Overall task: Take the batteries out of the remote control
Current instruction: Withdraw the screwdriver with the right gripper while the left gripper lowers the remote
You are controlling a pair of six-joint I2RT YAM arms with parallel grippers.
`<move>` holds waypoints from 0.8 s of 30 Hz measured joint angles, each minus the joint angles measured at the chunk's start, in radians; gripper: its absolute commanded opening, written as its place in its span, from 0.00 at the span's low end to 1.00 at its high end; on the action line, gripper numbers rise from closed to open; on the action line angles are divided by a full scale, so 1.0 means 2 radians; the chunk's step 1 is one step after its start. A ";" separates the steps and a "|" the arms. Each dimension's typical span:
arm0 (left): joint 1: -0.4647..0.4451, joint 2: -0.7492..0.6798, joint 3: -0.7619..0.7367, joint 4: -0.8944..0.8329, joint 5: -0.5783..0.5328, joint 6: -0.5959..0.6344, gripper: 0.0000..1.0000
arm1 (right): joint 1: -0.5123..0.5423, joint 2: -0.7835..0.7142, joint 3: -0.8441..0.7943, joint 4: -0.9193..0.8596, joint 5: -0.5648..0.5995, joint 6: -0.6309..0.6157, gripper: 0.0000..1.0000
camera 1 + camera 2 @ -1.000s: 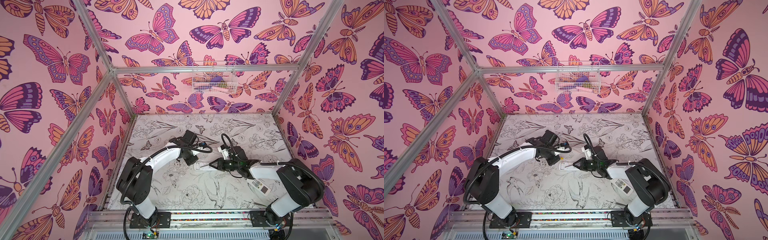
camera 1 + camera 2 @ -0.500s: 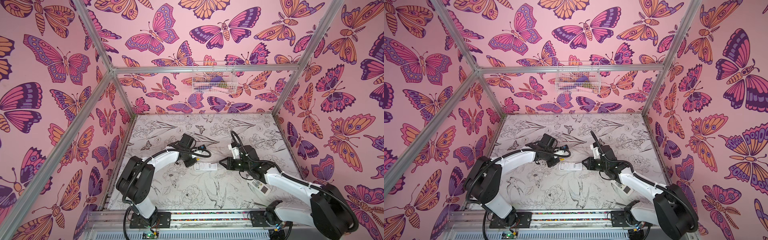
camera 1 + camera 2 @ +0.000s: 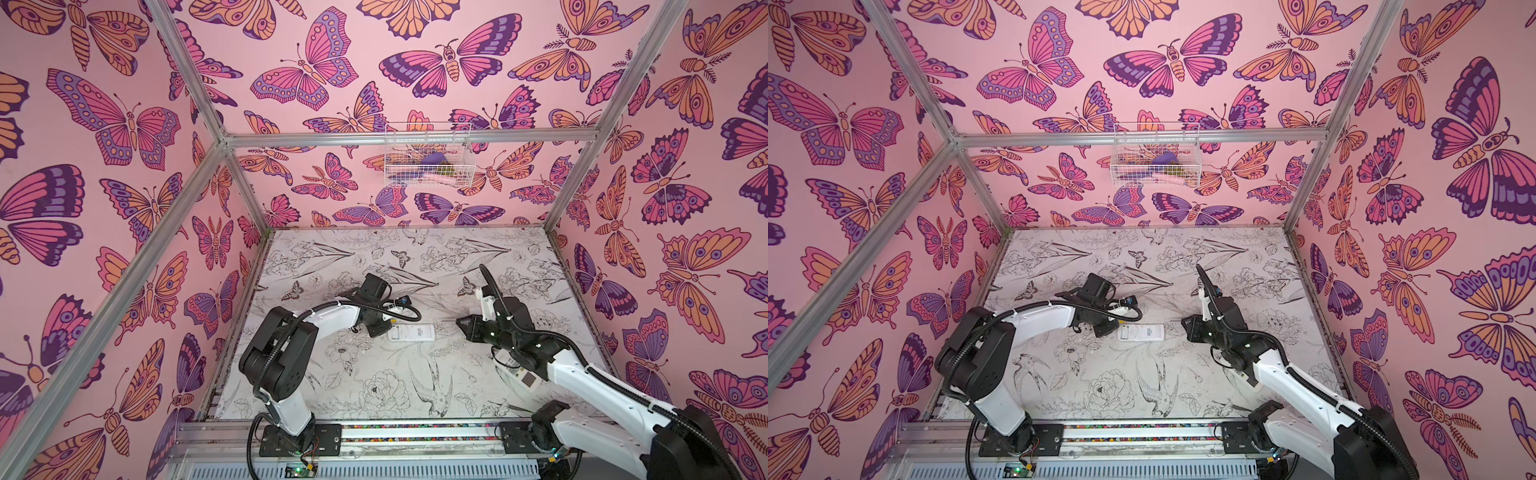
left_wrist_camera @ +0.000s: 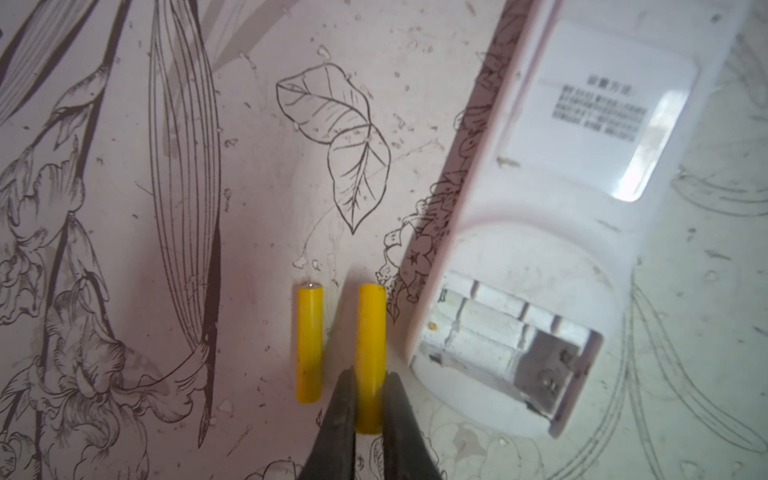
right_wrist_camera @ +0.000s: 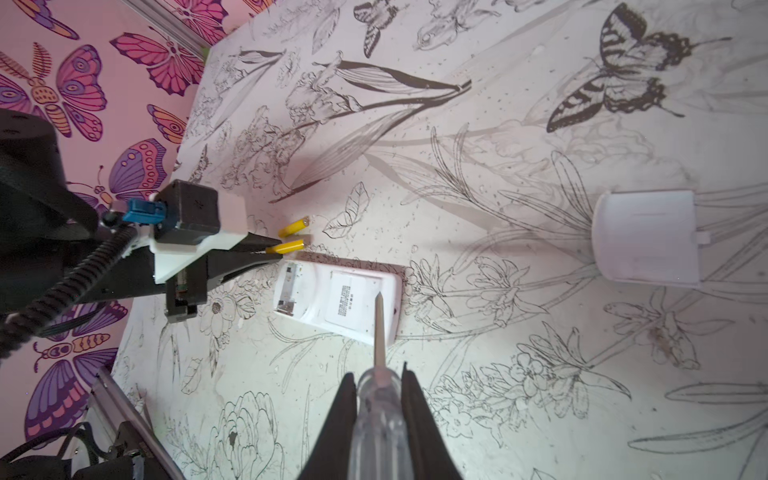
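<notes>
Gripping (left end effector (image 4: 370, 372)): narrow, clamped on battery (image 4: 370, 324), alongside second battery (image 4: 309, 345) lying on desk (image 4: 166, 374), likely to pair them.
Right end effector (image 5: 379, 374): pinching screwdriver (image 5: 379, 332), held off remote (image 5: 336, 299), likely giving left room.
Remote: face down, bay (image 4: 498, 332) open, empty.
Cover (image 5: 646, 237): well apart.

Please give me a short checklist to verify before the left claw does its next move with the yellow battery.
1. The left claw grips one yellow battery: ok.
2. That battery resting on the table: cannot tell.
3. The second yellow battery lies beside it, apart: ok.
4. The battery bay of the remote looks empty: ok.
5. The right claw holds the screwdriver, away from the left claw: ok.
6. The white cover lies clear of the remote: ok.
</notes>
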 measured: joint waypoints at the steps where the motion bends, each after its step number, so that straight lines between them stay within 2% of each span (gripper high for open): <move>1: 0.000 0.002 0.000 0.000 -0.002 0.001 0.10 | 0.000 0.000 -0.002 -0.002 0.000 0.000 0.00; 9: 0.000 0.010 0.000 0.008 -0.010 0.010 0.25 | -0.001 -0.006 -0.006 -0.005 0.006 0.000 0.00; 14: 0.000 0.010 -0.001 0.006 -0.011 0.026 0.29 | -0.005 -0.013 -0.006 -0.006 0.011 -0.003 0.00; 24: -0.007 -0.010 0.019 -0.058 0.003 0.035 0.49 | -0.019 -0.024 -0.006 -0.015 0.019 -0.012 0.00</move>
